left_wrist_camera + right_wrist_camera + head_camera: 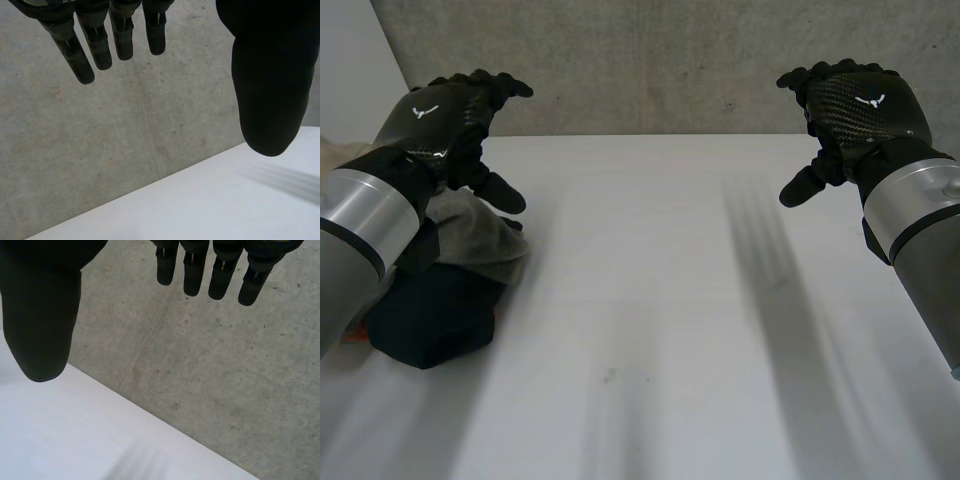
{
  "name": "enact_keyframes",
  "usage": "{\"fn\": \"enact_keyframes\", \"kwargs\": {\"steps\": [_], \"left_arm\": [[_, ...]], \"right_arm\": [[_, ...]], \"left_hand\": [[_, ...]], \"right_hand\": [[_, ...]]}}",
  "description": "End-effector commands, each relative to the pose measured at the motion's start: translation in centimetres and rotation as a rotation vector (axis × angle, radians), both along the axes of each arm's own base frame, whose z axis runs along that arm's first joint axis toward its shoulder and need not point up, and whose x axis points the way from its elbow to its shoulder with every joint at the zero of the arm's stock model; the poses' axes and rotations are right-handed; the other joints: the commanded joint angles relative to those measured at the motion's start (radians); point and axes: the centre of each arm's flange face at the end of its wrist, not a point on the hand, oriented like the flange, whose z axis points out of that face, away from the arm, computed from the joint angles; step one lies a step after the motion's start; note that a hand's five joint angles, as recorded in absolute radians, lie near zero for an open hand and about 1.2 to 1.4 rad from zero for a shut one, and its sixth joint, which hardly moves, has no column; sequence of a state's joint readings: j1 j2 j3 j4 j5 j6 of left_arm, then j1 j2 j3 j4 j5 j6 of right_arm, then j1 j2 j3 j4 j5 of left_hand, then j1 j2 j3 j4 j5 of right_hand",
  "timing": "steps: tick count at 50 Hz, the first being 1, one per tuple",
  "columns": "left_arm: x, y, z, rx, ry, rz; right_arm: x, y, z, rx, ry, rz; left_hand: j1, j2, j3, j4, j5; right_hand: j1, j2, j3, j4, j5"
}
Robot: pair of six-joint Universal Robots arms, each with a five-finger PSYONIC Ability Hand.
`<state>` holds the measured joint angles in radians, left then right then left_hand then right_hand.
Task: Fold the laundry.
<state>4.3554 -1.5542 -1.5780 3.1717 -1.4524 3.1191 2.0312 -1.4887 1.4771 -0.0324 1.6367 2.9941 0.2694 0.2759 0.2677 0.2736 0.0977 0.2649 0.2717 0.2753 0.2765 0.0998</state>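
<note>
Left hand: the black robot left hand (445,118) hovers over the table's left side. Its fingers (80,55) are straight and well clear of the thumb, wide open, nothing in it.
Right hand: the black robot right hand (855,105) hangs over the right side, a mirror of the other, fingers (192,270) relaxed and spread, and empty too.
Laundry: it is all heaped at the left of the flat white table (670,330). A crumpled grey-beige cloth (470,235) sits on top of a bunched dark navy cloth (435,310).
Count: two hands and two clear pieces in the heap. There is also a sliver of orange fabric (355,337) at its edge and a pale cloth (335,155) behind the left arm, so perhaps more; I cannot tell.
Which way: the heap lies just below the left hand, partly tucked under that forearm. From the right hand it is well apart, across bare tabletop.
Long axis: none to speak of, it is a lump.
Nearer: the left hand, plainly.
Judgement: folding has not begun. A downward reach by the left hand for the top cloth looks like the opener.
</note>
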Motion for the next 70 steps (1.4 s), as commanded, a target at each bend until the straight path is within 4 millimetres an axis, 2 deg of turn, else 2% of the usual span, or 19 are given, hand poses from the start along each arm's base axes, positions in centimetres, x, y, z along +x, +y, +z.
{"fn": "enact_keyframes", "kwargs": {"steps": [1, 10, 16, 22, 25, 28, 32, 34, 40, 44, 48, 49, 56, 59, 60, 66, 67, 68, 70], "left_arm": [[0.7, -0.2, 0.7, -0.027, 0.009, 0.067], [1.6, -1.1, 1.5, -0.071, -0.031, 0.115], [5.6, -4.4, 1.4, -0.149, -0.271, 0.284], [9.9, -8.8, -2.3, -0.071, -0.504, 0.408], [10.5, -9.6, -3.4, -0.040, -0.536, 0.415], [10.7, -10.4, -4.0, -0.028, -0.530, 0.409], [10.2, -11.0, -3.6, -0.081, -0.525, 0.409], [9.8, -11.2, -2.4, -0.129, -0.507, 0.411], [6.2, -10.2, 1.8, -0.262, -0.396, 0.347], [2.6, -7.7, 5.7, -0.364, -0.253, 0.250], [-1.8, -5.0, 7.5, -0.386, -0.093, 0.092], [-3.9, -4.0, 7.4, -0.369, -0.030, 0.016], [-13.6, 0.6, 3.1, -0.230, 0.171, -0.337], [-15.9, 1.6, 0.9, -0.190, 0.200, -0.433], [-17.0, 1.7, -0.9, -0.152, 0.201, -0.467], [-19.2, 1.7, -8.0, 0.001, 0.150, -0.517], [-19.5, 2.1, -8.8, 0.018, 0.138, -0.529], [-19.8, 2.7, -9.8, 0.040, 0.124, -0.543], [-19.9, 3.0, -10.3, 0.054, 0.114, -0.548]], "right_arm": [[0.0, 0.0, 0.0, 0.000, 0.002, 0.000], [0.0, 0.0, 0.0, 0.000, 0.002, 0.000], [0.0, 0.0, 0.0, 0.000, 0.002, 0.001], [0.0, 0.0, 0.0, -0.002, 0.003, 0.003], [0.1, 0.0, 0.0, 0.000, 0.003, 0.004], [0.1, 0.0, -0.1, 0.001, 0.004, 0.004], [0.1, 0.0, -0.1, 0.003, 0.005, 0.004], [0.1, 0.0, -0.1, 0.001, 0.004, 0.004], [0.0, 0.0, 0.2, -0.007, 0.000, 0.001], [-0.3, -0.2, 0.5, -0.016, -0.003, -0.008], [-0.8, -0.7, 0.7, -0.022, -0.007, -0.030], [-0.9, -0.8, 0.7, -0.022, -0.007, -0.033], [-2.3, -1.7, 1.7, -0.057, -0.007, -0.084], [-3.4, -2.5, 2.2, -0.074, 0.002, -0.127], [-3.7, -2.6, 2.3, -0.079, 0.002, -0.135], [-4.6, -3.1, 2.9, -0.096, 0.002, -0.163], [-4.6, -3.1, 2.9, -0.098, 0.002, -0.163], [-4.6, -3.1, 2.9, -0.098, 0.002, -0.163], [-4.7, -3.2, 3.0, -0.099, 0.001, -0.165]], "left_hand": [[-0.095, -0.101, -0.093, -0.099, -0.098], [-0.095, -0.101, -0.093, -0.099, -0.098], [-0.088, -0.095, -0.087, -0.092, -0.091], [-0.079, -0.086, -0.078, -0.084, -0.082], [-0.068, -0.074, -0.066, -0.072, -0.071], [0.163, 0.157, 0.165, 0.159, 0.161], [0.706, 0.700, 0.708, 0.702, 0.703], [1.073, 1.067, 1.075, 1.069, 1.070], [1.127, 1.120, 1.129, 1.123, 1.124], [1.127, 1.120, 1.129, 1.123, 1.124], [1.127, 1.120, 1.129, 1.123, 1.124], [1.127, 1.120, 1.129, 1.123, 1.124], [1.127, 1.120, 1.129, 1.123, 1.124], [1.127, 1.120, 1.129, 1.123, 1.124], [1.127, 1.120, 1.129, 1.123, 1.124], [1.127, 1.120, 1.129, 1.123, 1.124], [1.028, 1.022, 1.030, 1.024, 1.026], [0.562, 0.556, 0.564, 0.558, 0.560], [-0.067, -0.074, -0.066, -0.072, -0.070]], "right_hand": [[-0.090, -0.097, -0.101, -0.102, -0.100], [-0.090, -0.097, -0.101, -0.102, -0.100], [-0.090, -0.097, -0.101, -0.102, -0.100], [-0.090, -0.097, -0.101, -0.102, -0.100], [-0.090, -0.097, -0.101, -0.102, -0.100], [-0.090, -0.097, -0.101, -0.102, -0.100], [-0.090, -0.097, -0.101, -0.102, -0.100], [-0.090, -0.097, -0.101, -0.102, -0.100], [-0.090, -0.097, -0.101, -0.102, -0.100], [-0.090, -0.097, -0.101, -0.102, -0.100], [-0.090, -0.097, -0.101, -0.102, -0.100], [-0.090, -0.097, -0.101, -0.102, -0.100], [-0.090, -0.097, -0.101, -0.102, -0.100], [-0.090, -0.097, -0.101, -0.102, -0.100], [-0.090, -0.097, -0.101, -0.102, -0.100], [-0.090, -0.097, -0.101, -0.102, -0.100], [-0.090, -0.097, -0.101, -0.102, -0.100], [-0.090, -0.097, -0.101, -0.102, -0.100], [-0.090, -0.097, -0.101, -0.102, -0.100]]}}
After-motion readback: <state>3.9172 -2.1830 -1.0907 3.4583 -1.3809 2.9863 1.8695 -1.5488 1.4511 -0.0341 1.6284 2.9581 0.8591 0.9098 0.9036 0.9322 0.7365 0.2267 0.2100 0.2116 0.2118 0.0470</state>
